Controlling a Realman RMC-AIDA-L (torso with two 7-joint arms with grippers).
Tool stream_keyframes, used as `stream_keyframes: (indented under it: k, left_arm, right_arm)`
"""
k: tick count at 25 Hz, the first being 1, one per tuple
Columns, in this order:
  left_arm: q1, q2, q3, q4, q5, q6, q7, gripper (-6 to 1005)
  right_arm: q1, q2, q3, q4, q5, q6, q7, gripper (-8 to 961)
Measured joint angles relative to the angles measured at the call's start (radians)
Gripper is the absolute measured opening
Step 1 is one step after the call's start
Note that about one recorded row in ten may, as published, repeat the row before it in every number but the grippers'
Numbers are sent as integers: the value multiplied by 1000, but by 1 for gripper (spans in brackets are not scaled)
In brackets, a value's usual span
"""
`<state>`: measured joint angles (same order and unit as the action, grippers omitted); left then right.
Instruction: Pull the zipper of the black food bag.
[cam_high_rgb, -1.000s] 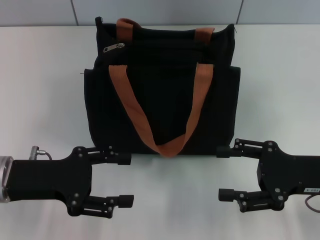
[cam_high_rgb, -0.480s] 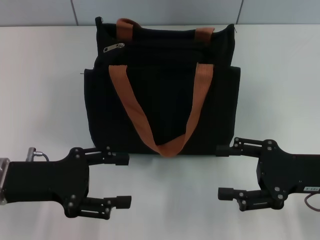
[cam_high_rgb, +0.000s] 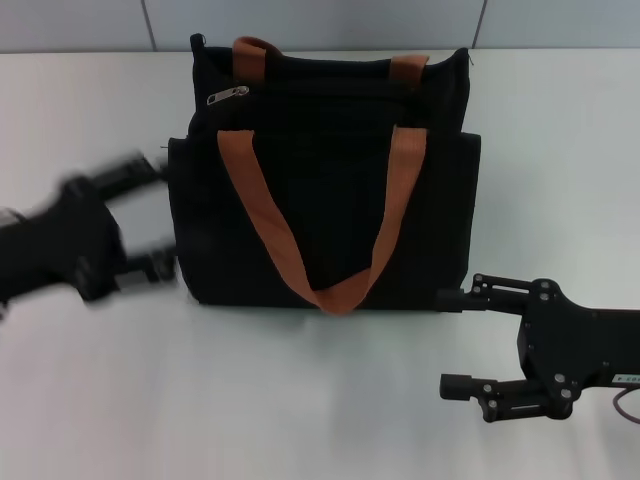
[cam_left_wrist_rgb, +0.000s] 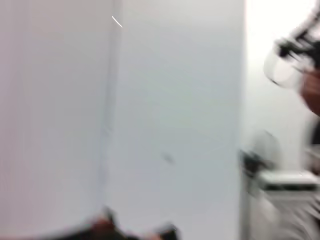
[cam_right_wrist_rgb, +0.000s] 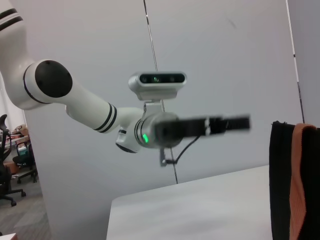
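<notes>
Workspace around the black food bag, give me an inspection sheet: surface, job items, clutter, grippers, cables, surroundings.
Surface: white table, bare where visible.
Job's things: black food bag stands upright at the table's middle, orange-brown handles hanging down its front; the zipper sits at the upper edge, near the robot's left end, untouched.
Clutter: nothing seen.
Grippers: left gripper open, blurred in motion, beside the bag's left side; right gripper open, low near the bag's front right corner, apart from it.
Cables: a thin cable behind the right gripper's body.
Surroundings: grey panelled wall behind the table; office chair off to one side.
</notes>
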<state>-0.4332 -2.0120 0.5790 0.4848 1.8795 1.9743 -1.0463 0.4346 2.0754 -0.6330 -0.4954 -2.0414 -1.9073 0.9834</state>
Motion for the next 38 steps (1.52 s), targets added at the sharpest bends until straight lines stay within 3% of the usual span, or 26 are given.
stream_keyframes:
  k: [1, 4, 8, 11, 14, 16, 21, 26, 36, 38]
  left_arm:
    - [8, 4, -100, -2, -65, -20, -14, 782]
    - [11, 10, -174, 1, -77, -76, -16, 780]
    - [-2, 41, -195, -1, -75, -211, -33, 776]
    - [-25, 42, -173, 4, -67, -350, -39, 774]
    - [-36, 37, -148, 6, -62, -396, -35, 771]
    - [-56, 33, -63, 6, -58, -441, -32, 770]
    - [-91, 15, 42, 7, -57, -484, -32, 766]
    - [-121, 0, 94, 8, -58, -565, -32, 761]
    - [-149, -16, 90, 26, -66, -605, -32, 753]
    - [-144, -20, 82, 36, -82, -593, -31, 693]
  right_arm:
    - [0, 0, 0, 0, -1, 0, 0, 813]
    - [-1, 0, 0, 0, -1, 0, 0, 812]
    - [-2, -1, 0, 0, -2, 0, 0, 812]
    - [-2, -1, -1, 0, -3, -1, 0, 812]
    - [-2, -2, 0, 0, -4, -1, 0, 812]
    - [-2, -2, 0, 0, -3, -1, 0, 812]
    - [-2, -2, 2, 0, -3, -1, 3, 813]
    - [-6, -2, 4, 0, 0, -1, 3, 812]
    - [-6, -2, 4, 0, 0, -2, 6, 813]
    - [-6, -2, 4, 0, 0, -2, 6, 813]
